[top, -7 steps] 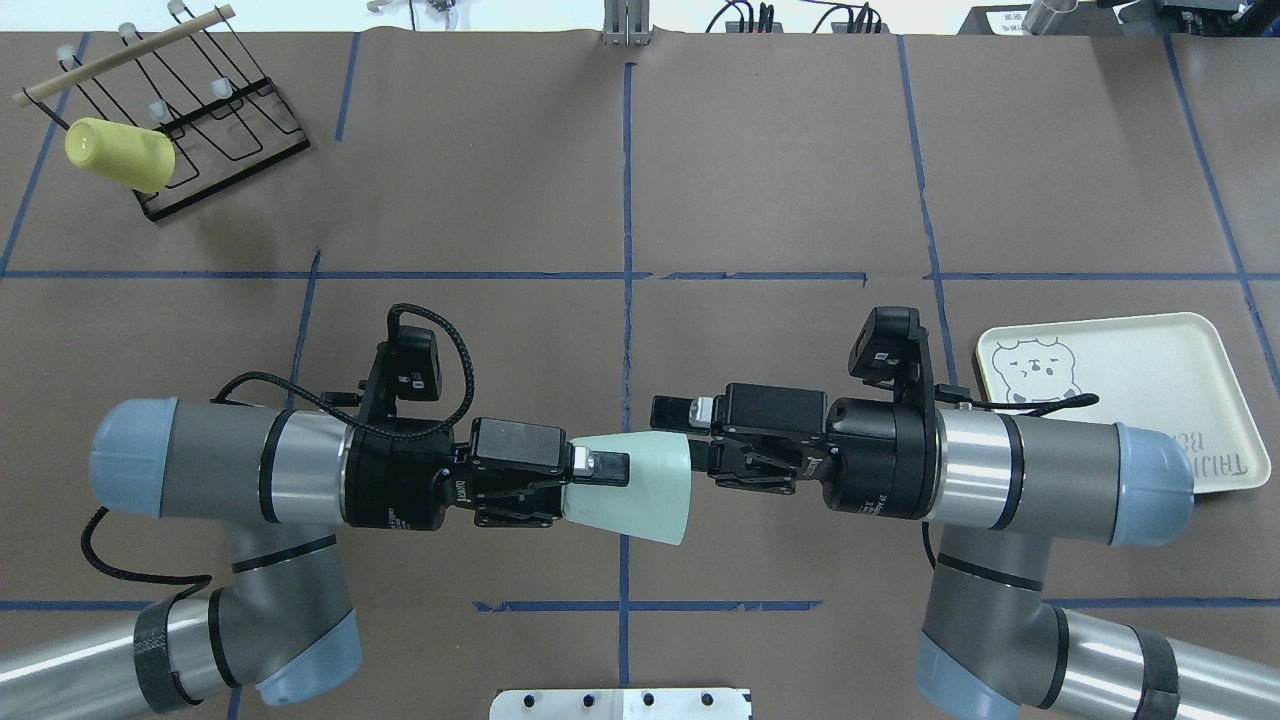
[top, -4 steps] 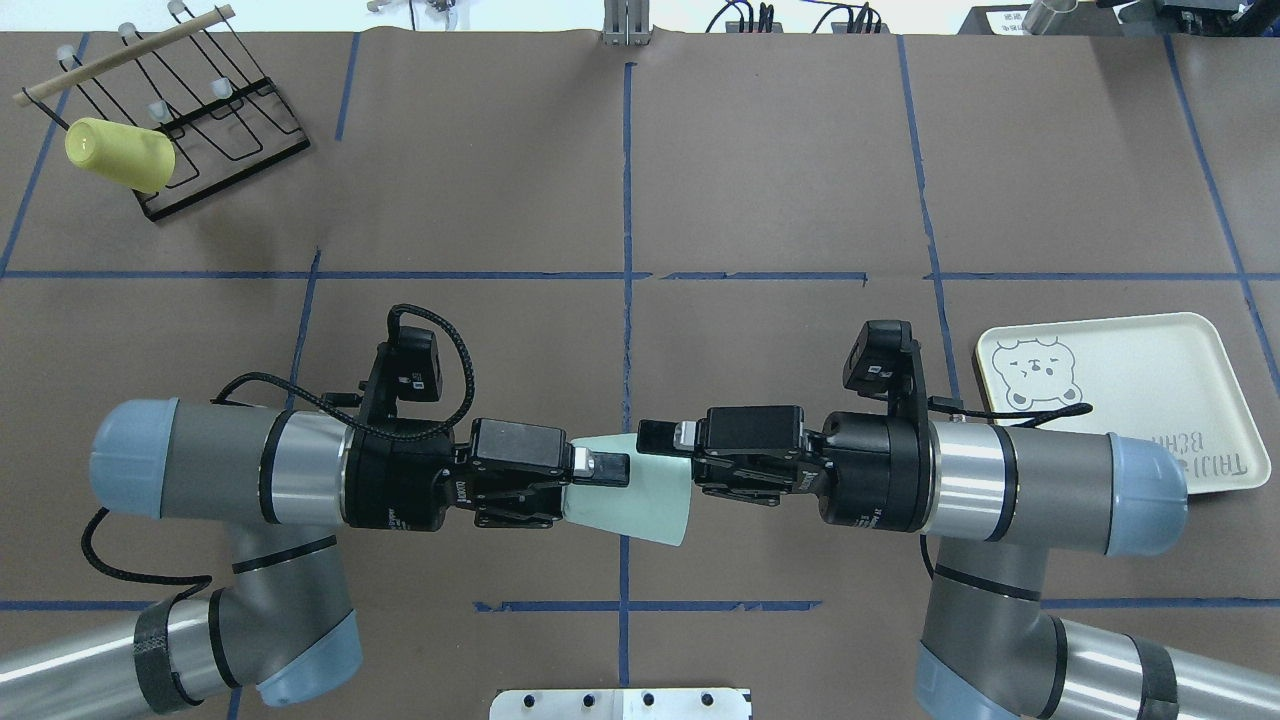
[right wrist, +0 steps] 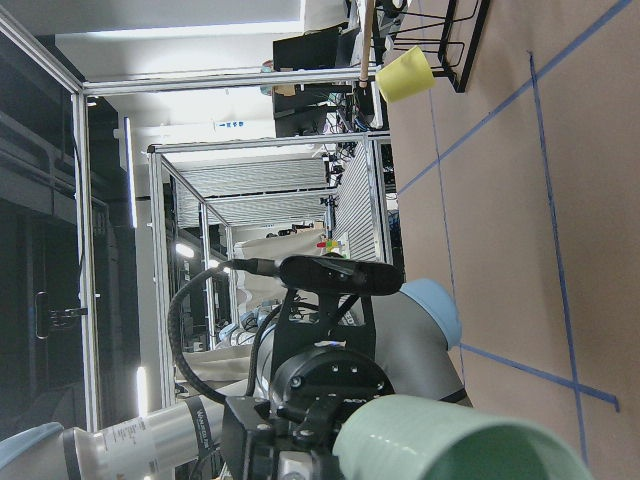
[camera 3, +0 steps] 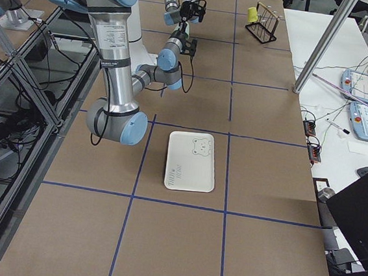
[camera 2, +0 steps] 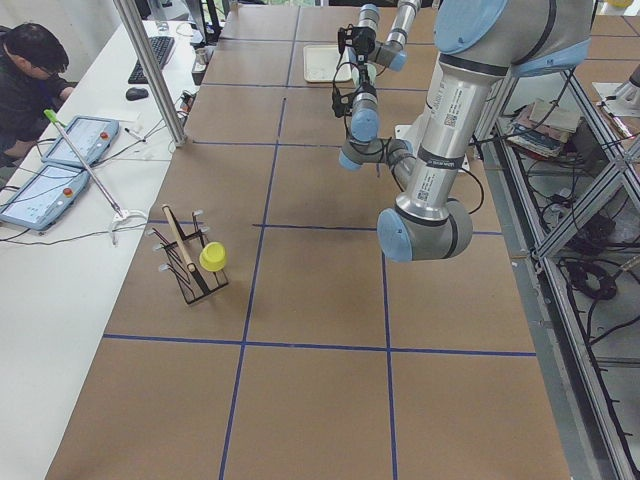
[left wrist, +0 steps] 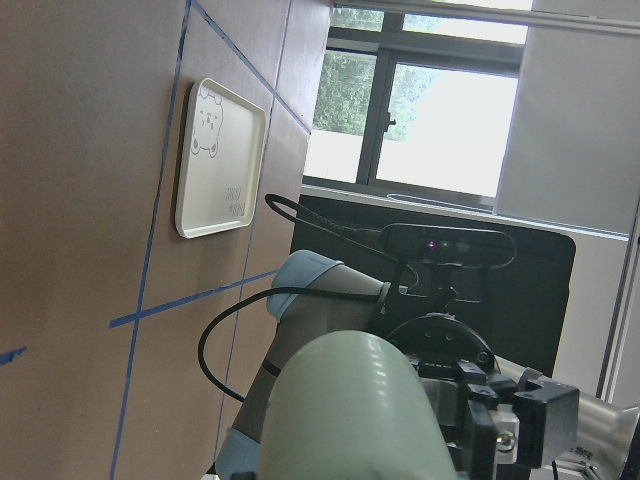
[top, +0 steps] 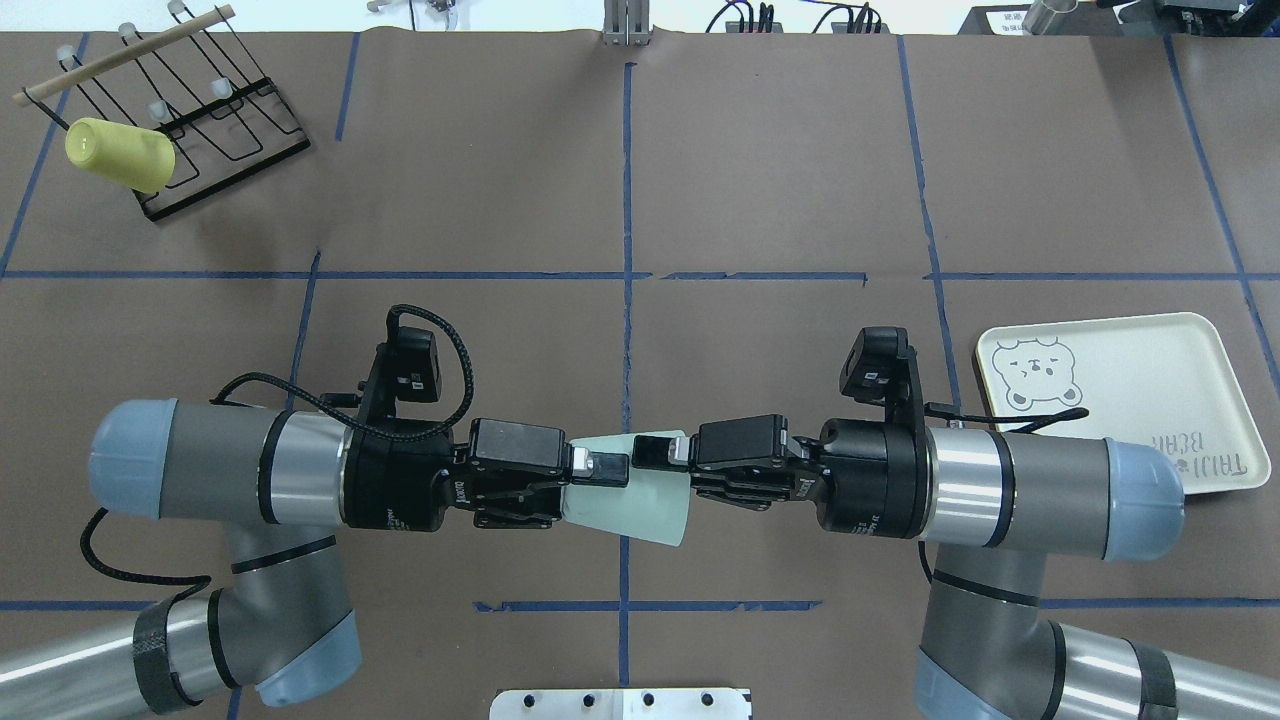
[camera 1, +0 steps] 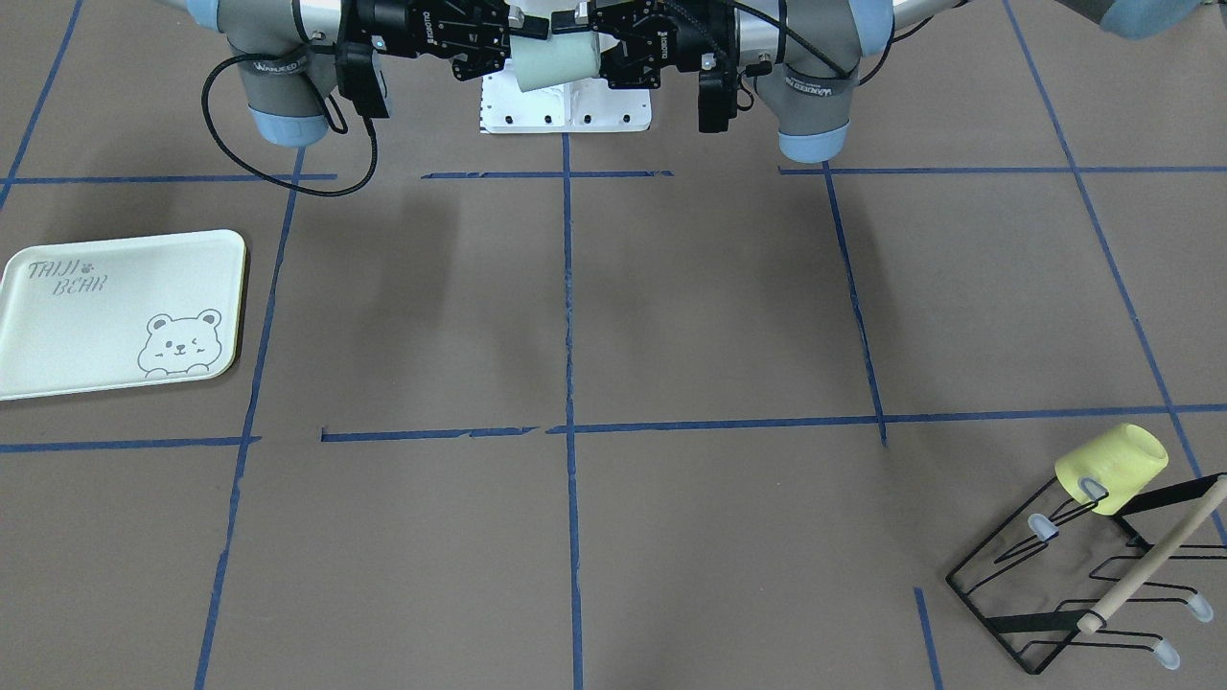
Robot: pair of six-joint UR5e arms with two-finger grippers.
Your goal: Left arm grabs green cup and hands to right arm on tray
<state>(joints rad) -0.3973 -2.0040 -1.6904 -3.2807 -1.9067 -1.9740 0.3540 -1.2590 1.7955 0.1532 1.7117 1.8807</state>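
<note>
L arm, R arm level, nose-to-nose at green cup.

Bright, even overhead light — soft shadows on table; window glares.

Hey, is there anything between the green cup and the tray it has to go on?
Nothing visible sits on the table between the cup and the tray. Only the right arm itself spans that stretch, above the table.
</note>
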